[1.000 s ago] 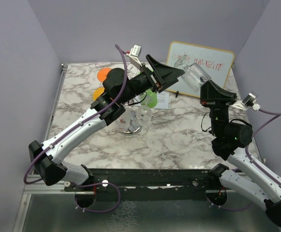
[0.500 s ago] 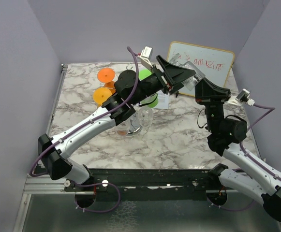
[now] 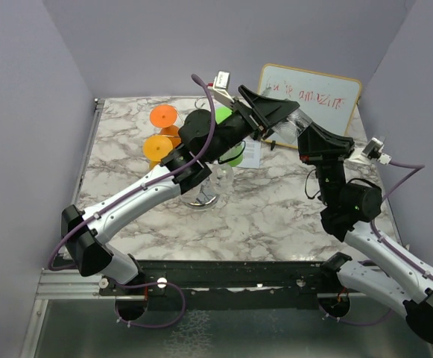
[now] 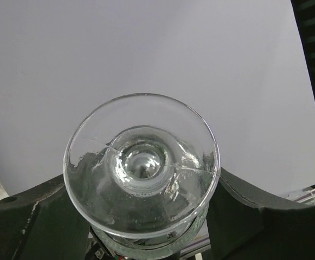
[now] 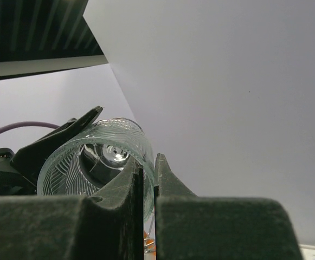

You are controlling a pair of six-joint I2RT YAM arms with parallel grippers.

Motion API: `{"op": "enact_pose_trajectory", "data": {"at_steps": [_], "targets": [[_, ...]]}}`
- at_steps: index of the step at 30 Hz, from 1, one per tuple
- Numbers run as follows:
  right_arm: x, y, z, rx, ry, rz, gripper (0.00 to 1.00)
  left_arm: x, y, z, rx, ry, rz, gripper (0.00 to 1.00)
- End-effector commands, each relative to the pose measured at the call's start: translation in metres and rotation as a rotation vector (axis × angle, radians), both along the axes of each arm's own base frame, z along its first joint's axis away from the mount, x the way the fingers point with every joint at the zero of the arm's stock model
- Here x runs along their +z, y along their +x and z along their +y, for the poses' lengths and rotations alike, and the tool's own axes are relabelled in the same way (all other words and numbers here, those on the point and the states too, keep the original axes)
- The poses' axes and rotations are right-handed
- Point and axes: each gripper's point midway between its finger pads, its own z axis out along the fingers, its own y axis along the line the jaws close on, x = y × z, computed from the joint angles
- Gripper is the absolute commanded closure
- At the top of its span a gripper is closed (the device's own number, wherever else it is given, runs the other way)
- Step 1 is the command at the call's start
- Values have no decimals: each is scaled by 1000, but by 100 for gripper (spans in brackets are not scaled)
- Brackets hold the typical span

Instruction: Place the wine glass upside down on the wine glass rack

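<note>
The clear ribbed wine glass point(image 3: 296, 121) hangs in the air in front of the whiteboard, lying on its side between both grippers. My right gripper point(image 3: 305, 130) is shut on the bowl's rim point(image 5: 146, 173), one finger inside and one outside. My left gripper point(image 3: 285, 115) comes from the other end. In the left wrist view the round foot point(image 4: 141, 162) faces the camera. The black fingers point(image 4: 244, 211) lie against the bowl on both sides. The chrome wine glass rack point(image 3: 201, 195) stands below the left arm, mostly hidden by it.
Orange discs point(image 3: 160, 130) and a green disc point(image 3: 232, 155) sit around the rack's top, and a clear glass point(image 3: 223, 179) hangs beside its stem. A whiteboard point(image 3: 317, 93) leans on the back wall. A paper sheet point(image 3: 252, 154) lies on the marble table point(image 3: 276, 209).
My left arm swung right and up to the glass, and its jaws narrowed around the bowl. The right arm brought the glass a little leftward, keeping its grip on the rim.
</note>
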Motion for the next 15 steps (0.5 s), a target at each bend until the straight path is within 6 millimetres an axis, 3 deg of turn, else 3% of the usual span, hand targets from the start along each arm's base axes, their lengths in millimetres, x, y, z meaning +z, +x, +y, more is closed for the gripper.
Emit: {"op": "enact_pose_trajectory", "data": {"at_steps": [1, 3, 8, 15], "targets": [[9, -3, -7, 14, 43, 38, 89, 21, -7, 7, 43, 6, -161, 61], [7, -1, -9, 14, 59, 66, 81, 21, -8, 10, 62, 18, -190, 64], [4, -2, -11, 16, 56, 99, 46, 26, -10, 17, 97, 38, -264, 66], [-26, -7, -18, -26, -35, 194, 33, 32, -9, 25, 176, 104, -404, 67]]}}
